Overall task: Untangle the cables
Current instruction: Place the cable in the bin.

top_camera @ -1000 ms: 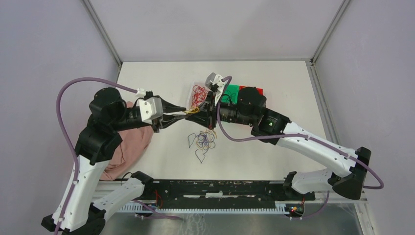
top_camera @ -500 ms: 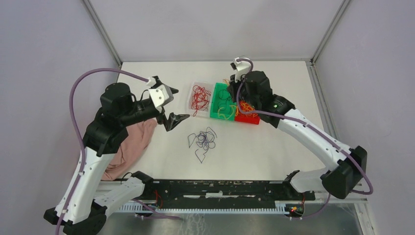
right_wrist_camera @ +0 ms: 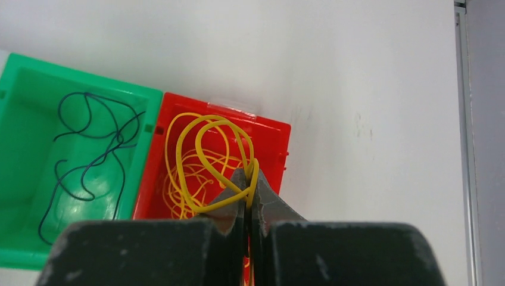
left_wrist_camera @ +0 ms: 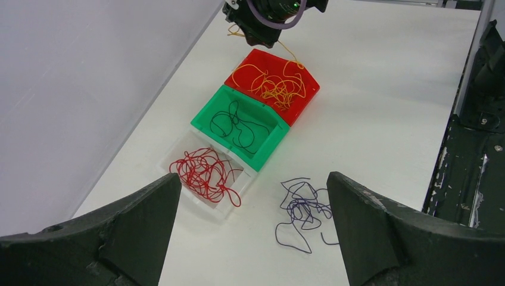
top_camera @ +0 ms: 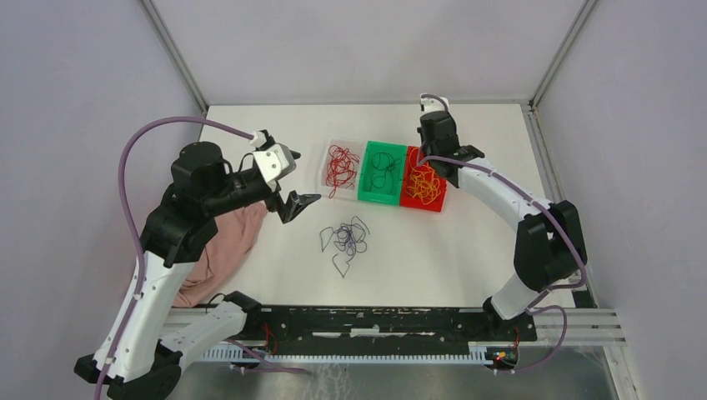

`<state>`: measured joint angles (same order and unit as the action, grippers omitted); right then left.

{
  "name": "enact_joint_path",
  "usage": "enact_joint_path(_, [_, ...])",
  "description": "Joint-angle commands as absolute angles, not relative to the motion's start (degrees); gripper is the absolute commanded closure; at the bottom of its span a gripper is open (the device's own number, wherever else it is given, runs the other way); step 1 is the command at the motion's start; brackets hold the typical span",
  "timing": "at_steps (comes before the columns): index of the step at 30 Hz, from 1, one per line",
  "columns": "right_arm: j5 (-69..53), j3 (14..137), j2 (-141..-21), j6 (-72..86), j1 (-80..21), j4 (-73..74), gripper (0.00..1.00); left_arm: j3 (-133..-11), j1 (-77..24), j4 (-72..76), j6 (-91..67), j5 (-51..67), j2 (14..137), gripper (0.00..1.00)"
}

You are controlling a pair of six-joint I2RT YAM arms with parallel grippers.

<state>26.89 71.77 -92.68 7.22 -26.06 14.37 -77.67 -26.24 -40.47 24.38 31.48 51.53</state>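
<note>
The cables lie sorted by colour. A red tangle [top_camera: 340, 164] fills a clear tray [left_wrist_camera: 229, 205], a dark strand [left_wrist_camera: 237, 124] lies in the green bin [top_camera: 369, 193], and yellow ones [top_camera: 423, 182] are heaped in the red bin [left_wrist_camera: 306, 98]. A blue-purple tangle [top_camera: 346, 240] lies loose on the table. My right gripper [right_wrist_camera: 251, 179] hovers over the red bin [right_wrist_camera: 271, 134], shut on a looping yellow cable [right_wrist_camera: 202, 134]. My left gripper [top_camera: 296, 204] hangs open and empty to the left of the blue-purple tangle [left_wrist_camera: 304, 208].
A pink cloth [top_camera: 225, 242] lies under the left arm at the table's left edge. The green bin [right_wrist_camera: 18, 119] sits directly left of the red one. A black rail [top_camera: 375, 321] runs along the near edge. Grey walls close the left, back and right.
My right arm has swung from the table's middle to the back right, carrying the yellow cable over the red bin. My left gripper has opened and moved slightly toward the back.
</note>
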Motion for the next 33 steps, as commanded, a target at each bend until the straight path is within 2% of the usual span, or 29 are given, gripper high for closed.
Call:
enact_joint_path(1, [28.1, 75.8, -94.6, 6.7, -24.7, 8.5, 1.0, -78.3, -26.4, -39.8, 26.6, 30.6, 50.4, 0.01])
enact_joint_path(14, [25.4, 85.6, -99.9, 6.7, -22.7, 9.9, 1.0, -78.6, -26.4, -39.8, 27.1, 30.9, 50.6, 0.01])
enact_joint_path(21, [23.5, 78.8, -103.2, 10.1, -22.7, 8.2, 1.0, -78.6, -26.4, -40.3, 27.5, 31.4, 50.4, 0.01])
enact_joint_path(33, [22.7, 78.3, -109.0, 17.1, -22.6, 16.4, 0.98, -78.5, -26.4, -40.3, 27.9, 31.5, 50.4, 0.01])
